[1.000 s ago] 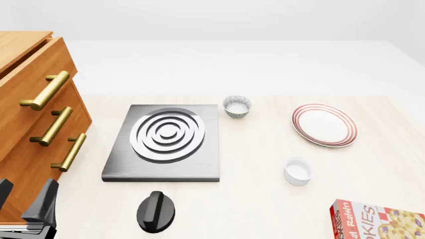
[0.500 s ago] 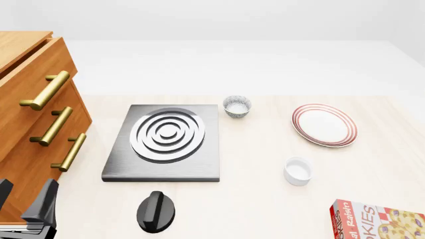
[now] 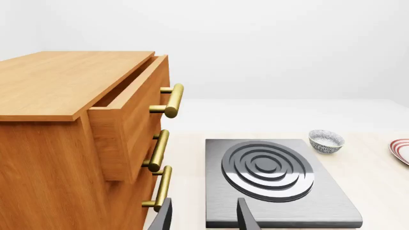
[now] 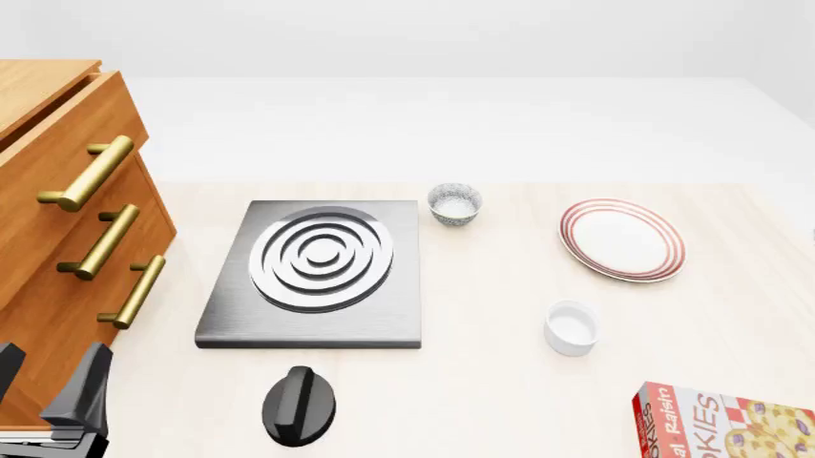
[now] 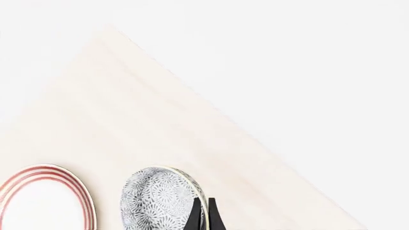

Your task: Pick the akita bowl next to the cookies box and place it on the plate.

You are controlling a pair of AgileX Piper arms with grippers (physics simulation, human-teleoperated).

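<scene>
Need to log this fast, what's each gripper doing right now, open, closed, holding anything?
Left gripper: open, holding nothing, near the stove plate.
Right gripper: shut on the akita bowl, pinching its rim beside the plate.

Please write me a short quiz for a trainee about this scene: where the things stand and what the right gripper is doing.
1. True or false: in the front view, the plate has nothing on it.
2. In the front view, which thing stands nearest the cookies box? A) stove plate B) white cup C) wooden drawers
3. Fill in: in the right wrist view, the right gripper pinches the rim of the ____.

Key: 1 true; 2 B; 3 akita bowl.
</scene>
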